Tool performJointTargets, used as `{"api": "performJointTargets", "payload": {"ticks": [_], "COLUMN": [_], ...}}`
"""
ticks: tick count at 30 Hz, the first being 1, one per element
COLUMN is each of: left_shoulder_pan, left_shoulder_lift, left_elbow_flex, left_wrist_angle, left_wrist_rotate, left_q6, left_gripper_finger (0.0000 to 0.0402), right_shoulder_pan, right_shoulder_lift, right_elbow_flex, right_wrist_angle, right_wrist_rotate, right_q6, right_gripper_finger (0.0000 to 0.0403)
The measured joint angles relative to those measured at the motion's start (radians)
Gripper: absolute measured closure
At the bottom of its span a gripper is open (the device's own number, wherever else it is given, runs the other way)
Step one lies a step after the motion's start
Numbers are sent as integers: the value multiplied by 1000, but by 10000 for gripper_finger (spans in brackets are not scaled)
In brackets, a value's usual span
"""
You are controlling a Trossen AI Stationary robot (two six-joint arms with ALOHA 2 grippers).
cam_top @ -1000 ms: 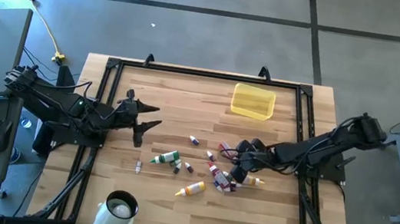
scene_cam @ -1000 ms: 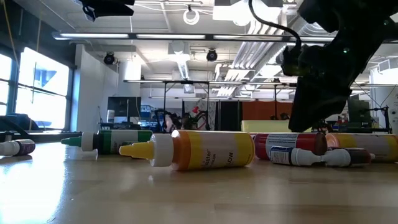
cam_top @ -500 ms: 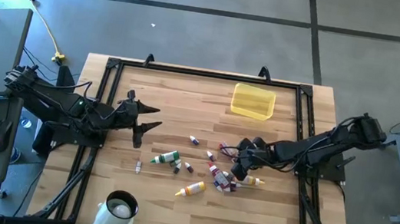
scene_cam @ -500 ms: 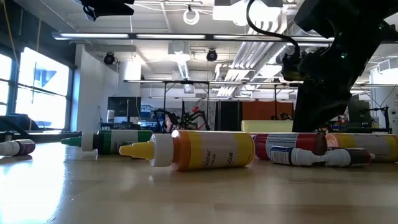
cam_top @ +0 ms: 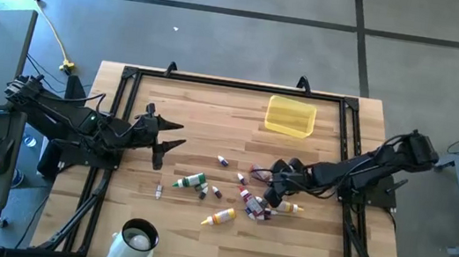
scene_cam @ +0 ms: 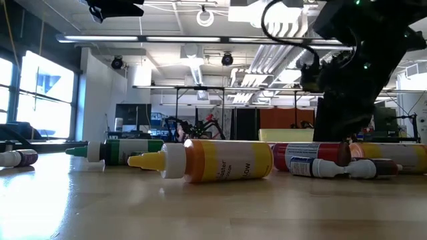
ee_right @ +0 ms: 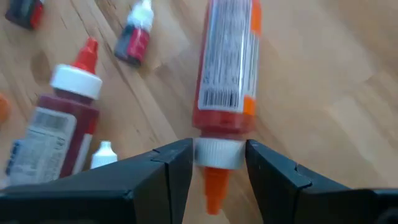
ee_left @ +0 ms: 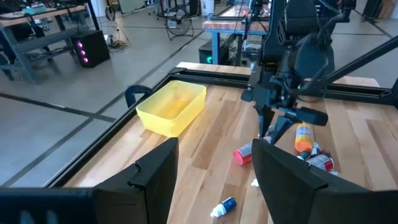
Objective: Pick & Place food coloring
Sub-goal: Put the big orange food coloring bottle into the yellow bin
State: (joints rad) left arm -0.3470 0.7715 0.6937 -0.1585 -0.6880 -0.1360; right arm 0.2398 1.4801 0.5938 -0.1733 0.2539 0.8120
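Note:
The food coloring bottles lie scattered on their sides on the wooden table: a green one [cam_top: 191, 180], a yellow one [cam_top: 220, 217] and a cluster [cam_top: 257, 205]. My right gripper [cam_top: 275, 177] is low over the cluster. It is open, with its fingers on either side of the white cap [ee_right: 217, 152] of a red bottle [ee_right: 227, 62]. This bottle lies on its side on the table and also shows in the left wrist view [ee_left: 244, 154]. My left gripper [cam_top: 167, 134] is open and empty, raised at the table's left. My right gripper comes down from above, and its two fingers [ee_right: 168, 168] flank the red bottle's white cap [ee_right: 217, 152], lying across the bottle. I cannot tell whether the fingers touch the cap. The bottle lies flat on the table.
A translucent yellow tray [cam_top: 291, 116] stands at the far right of the table. A white mug [cam_top: 138, 239] stands at the near left edge. More small bottles [ee_right: 59, 127] lie close beside the red one. A black frame runs round the table [cam_top: 218, 83].
My right arm has shifted a little, and its gripper has stayed low over the red bottle. The bottles have not moved.

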Motion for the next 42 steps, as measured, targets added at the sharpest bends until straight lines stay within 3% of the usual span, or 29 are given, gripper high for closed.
{"api": "performJointTargets", "payload": {"ticks": [8,19,33,42], "left_shoulder_pan": [0,0,0,0], "left_shoulder_lift": [0,0,0,0], "left_elbow_flex": [0,0,0,0], "left_wrist_angle": [0,0,0,1], "left_wrist_rotate": [0,0,0,0], "left_q6": [0,0,0,0], "left_gripper_finger": [200,200,200,200], "right_shoulder_pan": [2,2,3,3], "right_shoulder_lift": [72,69,49,48], "right_elbow_flex": [4,0,-1,-1], "right_wrist_angle": [41,59,60,46], "right_wrist_rotate": [9,53,21,7], "right_q6": [-14,-57,-54,-53], "right_gripper_finger": [261,261,261,291]}}
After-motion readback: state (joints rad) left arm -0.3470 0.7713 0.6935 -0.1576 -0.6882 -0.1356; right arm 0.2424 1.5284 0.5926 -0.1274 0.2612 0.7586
